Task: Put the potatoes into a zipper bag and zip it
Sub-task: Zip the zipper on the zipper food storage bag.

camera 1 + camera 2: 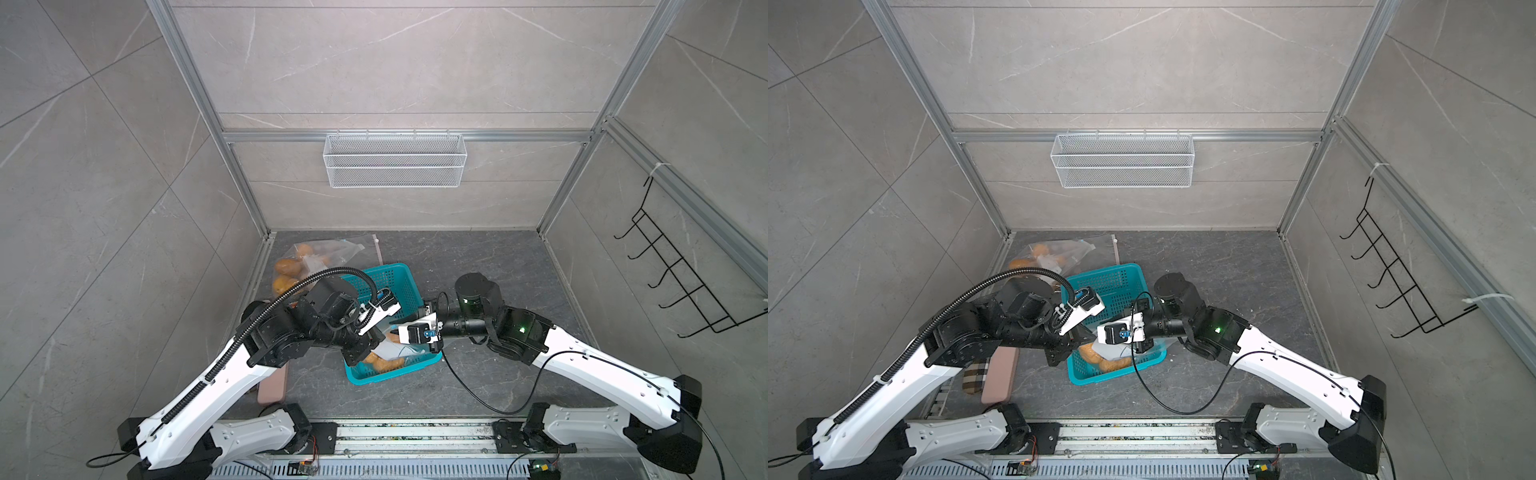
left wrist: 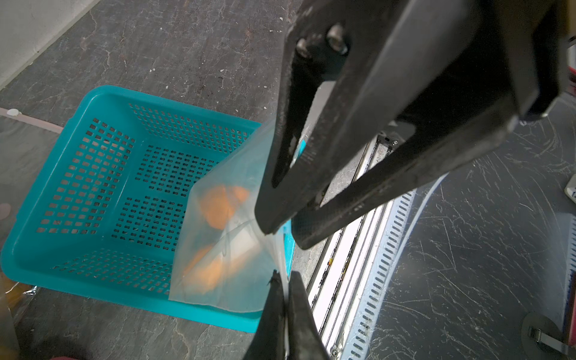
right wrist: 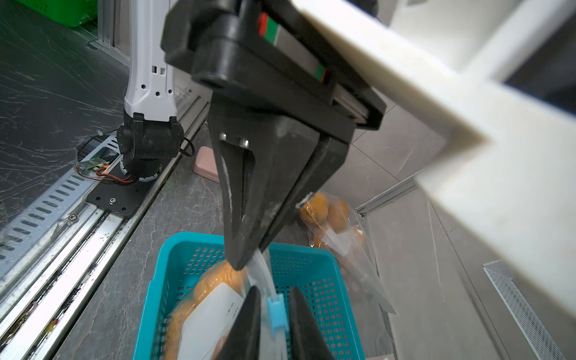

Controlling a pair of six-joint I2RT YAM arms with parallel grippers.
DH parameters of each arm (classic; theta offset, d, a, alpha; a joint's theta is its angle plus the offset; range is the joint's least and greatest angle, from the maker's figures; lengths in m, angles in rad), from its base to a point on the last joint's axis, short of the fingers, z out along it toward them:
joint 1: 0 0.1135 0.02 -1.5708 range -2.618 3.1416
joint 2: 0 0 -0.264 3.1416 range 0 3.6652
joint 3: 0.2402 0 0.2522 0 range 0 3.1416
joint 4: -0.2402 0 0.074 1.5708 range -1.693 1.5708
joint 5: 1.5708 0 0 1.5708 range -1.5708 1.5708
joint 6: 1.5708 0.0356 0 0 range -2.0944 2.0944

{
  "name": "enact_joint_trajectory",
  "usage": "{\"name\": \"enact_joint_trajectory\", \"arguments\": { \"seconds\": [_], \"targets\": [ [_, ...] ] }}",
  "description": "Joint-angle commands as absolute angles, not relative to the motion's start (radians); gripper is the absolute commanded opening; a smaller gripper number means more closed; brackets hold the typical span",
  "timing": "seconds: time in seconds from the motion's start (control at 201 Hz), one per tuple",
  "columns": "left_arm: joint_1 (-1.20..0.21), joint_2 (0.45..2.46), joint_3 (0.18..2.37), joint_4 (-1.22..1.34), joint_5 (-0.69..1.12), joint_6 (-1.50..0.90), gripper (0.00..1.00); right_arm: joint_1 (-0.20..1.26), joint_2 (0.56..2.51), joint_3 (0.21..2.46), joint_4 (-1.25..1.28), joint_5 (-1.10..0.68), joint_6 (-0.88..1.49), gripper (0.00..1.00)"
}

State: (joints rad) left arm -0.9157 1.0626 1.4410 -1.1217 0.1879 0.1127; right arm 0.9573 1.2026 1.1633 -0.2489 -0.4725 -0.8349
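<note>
The left gripper (image 2: 284, 280) pinched the top edge of the zipper bag (image 2: 218, 249), fingers pressed together. On the right gripper (image 3: 274, 290) the fingers stood slightly apart, flanking the blue slider (image 3: 276, 314). The potatoes (image 3: 215, 277) lay in the bag below them, inside the teal basket (image 2: 93, 285).

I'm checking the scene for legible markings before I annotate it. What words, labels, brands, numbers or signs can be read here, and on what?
White label inside the zipper bag in the teal basket: a short line of tiny print near its edge, too small and blurred to read.
Nothing else in any view bears a readable word, number, brand or sign.
</note>
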Motion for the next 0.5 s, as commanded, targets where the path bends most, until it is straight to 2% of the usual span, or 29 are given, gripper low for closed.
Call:
{"name": "enact_joint_trajectory", "arguments": {
  "seconds": [0.0,0.154,0.219,0.244,0.498],
  "targets": [
    [-0.914,1.051,1.439,-1.112,0.203,0.127,0.0,0.964,1.189,1.177,-0.246,-0.495,-0.826,0.16],
    [-0.914,1.048,1.437,-1.11,0.207,0.126,0.0,0.963,1.202,1.181,-0.262,-0.483,-0.833,0.17],
    [-0.914,1.045,1.437,-1.112,0.207,0.127,0.0,0.963,1.207,1.184,-0.263,-0.476,-0.833,0.28],
    [-0.914,1.045,1.437,-1.112,0.208,0.127,0.0,0.964,1.208,1.183,-0.263,-0.473,-0.833,0.29],
    [-0.914,1.045,1.426,-1.109,0.209,0.127,0.0,0.964,1.22,1.191,-0.273,-0.472,-0.837,0.26]
  ]
}}
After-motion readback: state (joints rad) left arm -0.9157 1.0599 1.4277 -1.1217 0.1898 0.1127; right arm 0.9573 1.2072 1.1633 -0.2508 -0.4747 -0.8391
